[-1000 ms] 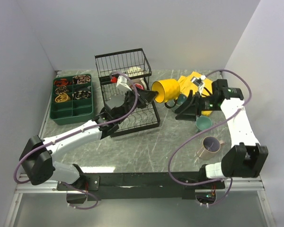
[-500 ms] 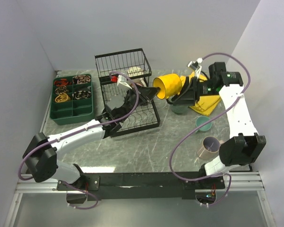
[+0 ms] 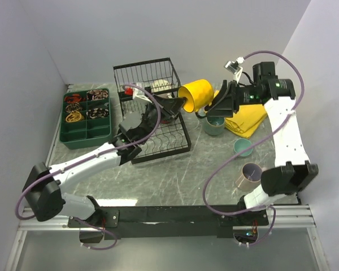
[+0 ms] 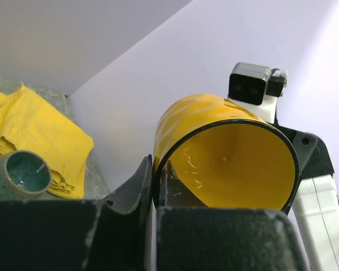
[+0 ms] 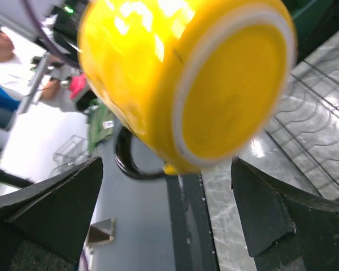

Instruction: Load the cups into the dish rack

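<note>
A yellow mug [image 3: 196, 95] hangs in the air on its side, just right of the dish rack [image 3: 158, 148]. My left gripper [image 3: 178, 105] is shut on its rim, one finger inside and one outside; the left wrist view shows the mug [image 4: 231, 158] pinched by that gripper [image 4: 153, 176]. My right gripper [image 3: 217, 105] stands open behind the mug's base [image 5: 214, 84], its fingers [image 5: 56, 209] apart and touching nothing. On the table sit a large teal mug [image 3: 214, 125], a small teal mug [image 3: 242, 148] and a pinkish-beige mug [image 3: 251, 175]. A cream mug [image 3: 161, 86] lies in the rack's basket.
A yellow cloth [image 3: 246, 118] lies under and behind the right arm. A dark green compartment tray [image 3: 87, 134] with small items stands left of the rack. White walls close in at the back and both sides.
My left gripper has lifted the yellow mug a little higher and farther back. The right arm has risen off the table, following the mug's base and uncovering the large teal mug.
</note>
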{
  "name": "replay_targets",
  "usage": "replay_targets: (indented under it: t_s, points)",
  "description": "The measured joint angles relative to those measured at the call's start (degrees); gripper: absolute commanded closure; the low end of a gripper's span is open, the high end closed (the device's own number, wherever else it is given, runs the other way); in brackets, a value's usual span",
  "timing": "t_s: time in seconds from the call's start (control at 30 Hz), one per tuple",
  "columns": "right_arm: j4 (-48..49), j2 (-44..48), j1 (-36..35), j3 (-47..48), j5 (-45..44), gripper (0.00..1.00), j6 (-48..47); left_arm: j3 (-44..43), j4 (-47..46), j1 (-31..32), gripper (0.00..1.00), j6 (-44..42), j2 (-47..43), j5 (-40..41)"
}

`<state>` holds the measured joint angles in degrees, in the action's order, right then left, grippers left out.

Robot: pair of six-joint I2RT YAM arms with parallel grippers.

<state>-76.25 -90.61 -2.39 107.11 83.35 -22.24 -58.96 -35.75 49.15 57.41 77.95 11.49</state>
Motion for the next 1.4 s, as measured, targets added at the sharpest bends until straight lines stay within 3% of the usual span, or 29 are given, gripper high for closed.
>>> replay_targets:
  t_s: [0.2,0.3,0.4,0.6,0.73,0.8,0.9,1.03,1.2,1.4]
  points:
    - [26.3,17.8,-0.4,-19.4,-10.3,0.00,16.5,0.1,1.7,-0.6,0.99,-2.5,-6.1,0.8]
    - [35.3,24.1,-0.7,-21.1,-15.0,0.00,20.0,0.9,1.2,-1.0,0.99,-2.8,-9.8,1.4]
    - [46.2,25.7,-1.1,-22.3,-12.4,0.00,26.7,1.6,0.4,-1.5,0.99,-2.7,-12.6,1.4]
    - [83.6,23.9,-8.3,-36.4,-8.3,0.00,60.7,1.6,-1.5,-1.8,0.99,-2.7,-13.1,-1.0]
    - [91.3,19.7,-13.5,-36.9,-10.0,0.02,73.0,1.6,-2.8,-1.8,0.99,-2.6,-12.0,-3.4]
    - [94.8,19.6,-15.1,-36.9,-10.5,0.09,78.0,1.6,-4.0,-1.8,0.99,-1.7,-11.5,-3.9]
    - [102.9,19.6,-16.1,-36.9,-11.3,0.17,86.2,1.6,-6.3,-2.2,0.99,-1.1,-11.4,-3.9]
    - [111.6,19.4,-16.3,-36.9,-12.2,0.19,95.2,1.6,-8.0,-2.2,0.99,-0.7,-11.3,-3.9]
    - [116.7,19.3,-16.6,-36.9,-12.6,0.20,100.0,2.1,-8.1,-2.2,0.99,-1.0,-10.5,-4.3]
    - [115.1,19.9,-16.8,-37.4,-12.1,0.21,98.6,2.8,-6.4,-3.0,0.99,-1.3,-9.2,-4.8]
